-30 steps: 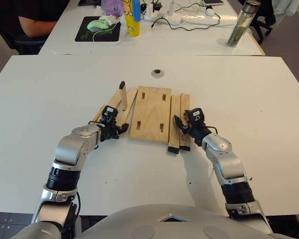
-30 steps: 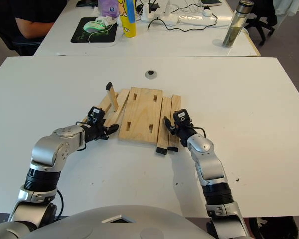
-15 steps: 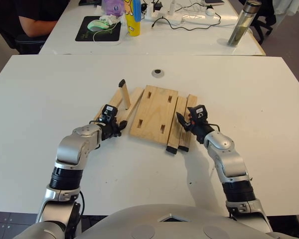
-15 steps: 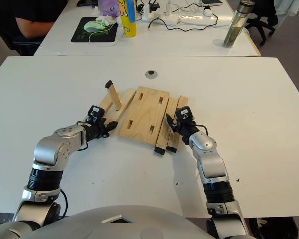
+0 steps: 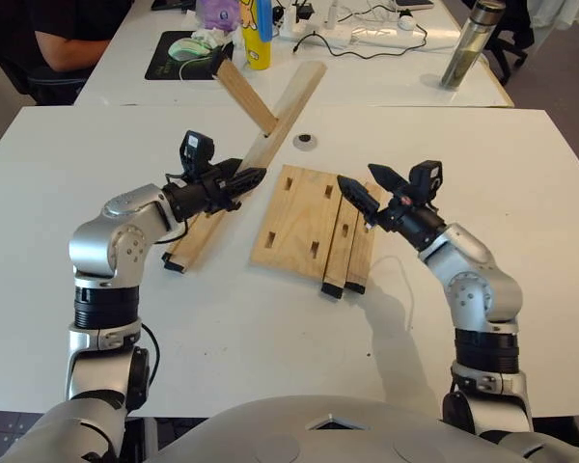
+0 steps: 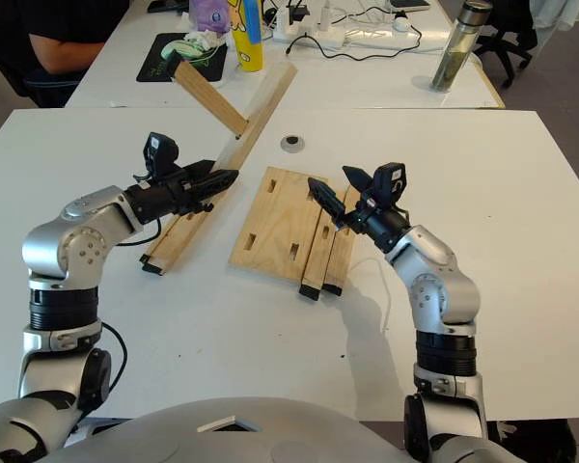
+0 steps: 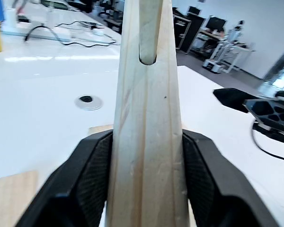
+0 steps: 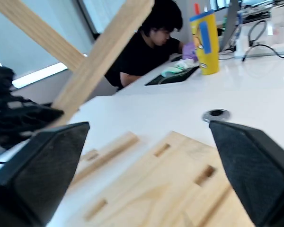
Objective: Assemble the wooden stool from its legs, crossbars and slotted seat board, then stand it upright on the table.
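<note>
Two legs (image 5: 350,246) lie flat against the right edge of the slotted seat board (image 5: 291,217) on the worktop (image 5: 65,346), and another leg (image 5: 195,239) lies to its left; the step in hand looks like carrying the raised leg (image 5: 288,104), its crossbar (image 5: 243,95) jutting from it, to the right gripper to take hold of; keep it from twisting and set it between the right gripper's jaws before letting go; the left gripper (image 5: 249,177) has its jaws pinching that leg's sides low on its length; the right gripper (image 5: 359,179) hovers just above the two legs, jaws spread wide, holding nothing.
</note>
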Tool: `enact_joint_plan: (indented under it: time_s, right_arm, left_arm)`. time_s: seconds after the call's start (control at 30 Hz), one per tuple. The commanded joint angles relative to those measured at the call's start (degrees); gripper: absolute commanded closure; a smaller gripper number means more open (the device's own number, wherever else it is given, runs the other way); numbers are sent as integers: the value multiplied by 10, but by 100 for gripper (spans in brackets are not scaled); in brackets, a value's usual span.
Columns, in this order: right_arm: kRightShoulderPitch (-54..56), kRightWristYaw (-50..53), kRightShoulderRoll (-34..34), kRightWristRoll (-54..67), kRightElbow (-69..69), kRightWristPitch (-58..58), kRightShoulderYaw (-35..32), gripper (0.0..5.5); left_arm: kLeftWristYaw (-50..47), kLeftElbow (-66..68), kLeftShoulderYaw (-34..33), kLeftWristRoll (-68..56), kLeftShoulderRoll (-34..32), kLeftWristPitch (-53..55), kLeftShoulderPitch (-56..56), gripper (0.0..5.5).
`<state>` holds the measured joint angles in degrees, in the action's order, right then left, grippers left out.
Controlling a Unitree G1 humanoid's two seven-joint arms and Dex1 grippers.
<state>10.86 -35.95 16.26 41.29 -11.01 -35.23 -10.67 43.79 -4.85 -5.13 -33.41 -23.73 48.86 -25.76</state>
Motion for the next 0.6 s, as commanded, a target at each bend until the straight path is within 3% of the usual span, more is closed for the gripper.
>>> enact_joint_plan:
  time_s: [0.03,0.23,0.6]
  right_arm:
    - [42,-77,81,134,0,-98,-65,11]
    - [94,-151,158,179,49,-153,-74,10]
    - [149,-274,224,109,95,-141,6,10]
  left_arm:
    - [147,62,8,-52,-78,34,-80,341]
    - [276,106,63,-60,-130,48,-114,341]
    - [381,112,152,-22,-160,26,-147,341]
